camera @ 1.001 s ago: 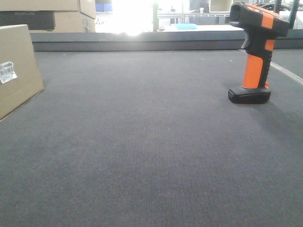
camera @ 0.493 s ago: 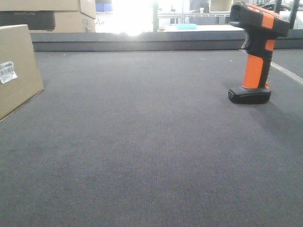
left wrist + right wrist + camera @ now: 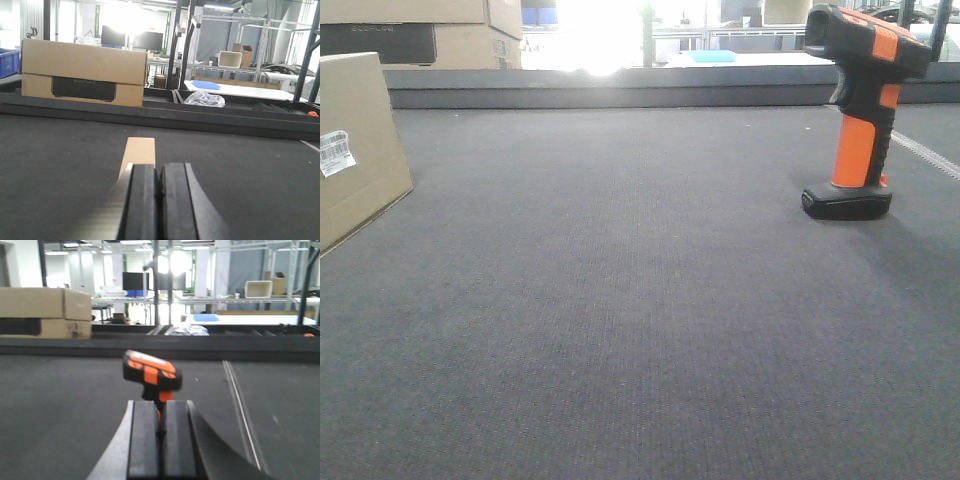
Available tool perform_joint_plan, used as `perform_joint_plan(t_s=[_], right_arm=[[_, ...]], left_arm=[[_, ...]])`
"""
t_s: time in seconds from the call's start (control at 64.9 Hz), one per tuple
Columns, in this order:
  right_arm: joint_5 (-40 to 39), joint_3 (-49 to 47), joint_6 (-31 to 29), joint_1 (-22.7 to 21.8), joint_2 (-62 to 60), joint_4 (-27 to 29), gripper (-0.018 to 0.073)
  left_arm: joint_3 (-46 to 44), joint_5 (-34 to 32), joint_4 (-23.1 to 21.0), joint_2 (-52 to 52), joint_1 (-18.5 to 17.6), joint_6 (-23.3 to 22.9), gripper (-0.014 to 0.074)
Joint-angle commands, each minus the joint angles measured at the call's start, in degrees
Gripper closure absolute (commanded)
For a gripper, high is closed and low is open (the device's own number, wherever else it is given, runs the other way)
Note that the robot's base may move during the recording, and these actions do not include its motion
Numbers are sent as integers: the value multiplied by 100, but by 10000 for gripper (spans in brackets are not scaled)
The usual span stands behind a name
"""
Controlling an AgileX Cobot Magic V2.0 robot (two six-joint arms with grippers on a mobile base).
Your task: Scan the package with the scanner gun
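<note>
Cardboard, plain tan, forms the rectangular package (image 3: 355, 145), which stands at the left edge of the dark grey counter (image 3: 640, 300), a small white barcode label (image 3: 335, 152) on the face towards us. The pistol-shaped scanner gun (image 3: 860, 110), black-headed with an orange handle, stands upright on its flat black base at the far right, well apart from the package.

We note in the left wrist view that the left hand (image 3: 159, 200) is clenched, its black pads pressed together on nothing, with the package's narrow end straight ahead. In the right wrist view the right hand (image 3: 161, 440) is likewise clenched and empty, lined up on the scanner gun beyond it. Stacked cardboard boxes with a dark band (image 3: 82, 72) sit behind the counter's raised rear edge.

We judge the task at its opening step: neither item is held. The next move calls for the right hand to release its pads, advance and close on the orange handle.
</note>
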Motion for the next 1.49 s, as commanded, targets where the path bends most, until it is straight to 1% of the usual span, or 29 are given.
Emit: perform_joint_plan(t_s=[0.0, 0.062, 0.092, 0.169, 0.231, 0.385, 1.171, 1.202, 1.217, 1.279, 1.371, 1.479], right_arm=[[-146, 397, -41, -218, -129, -16, 721], [-421, 660, -54, -340, -129, 95, 721], [-604, 793, -156, -366, -129, 118, 721], [-1127, 1148, -472, -366, -129, 313, 721], [-1360, 1169, -474, -337, -129, 459, 721], [-1097, 1169, -474, -289, -129, 459, 721], [-1097, 1169, -474, -289, -129, 459, 721], [-1097, 1169, -474, -289, -129, 459, 721], [-1097, 1169, -474, -289, -129, 459, 721], [-1097, 1169, -474, -289, -129, 459, 721], [-1097, 1169, -474, -289, -129, 459, 721], [-1097, 1169, -474, -289, -129, 459, 721]], left_arm=[[-2, -84, -41, -41, -19, -12, 708], [-2, -84, -41, -41, -19, -12, 708], [-2, -84, -41, -55, -19, -12, 708], [-2, -84, -41, -55, -19, -12, 708], [-2, -84, -41, -55, -19, -12, 708], [-2, -84, -41, -55, -19, -12, 708], [-2, -84, -23, -67, -7, -12, 708], [55, -185, 100, -67, -7, -12, 708], [117, -267, 239, -67, 6, -12, 708], [406, -810, 572, -69, 6, 14, 708], [961, -1355, 589, -150, 6, 14, 708], [1639, -1366, 663, -455, 6, 14, 708]])
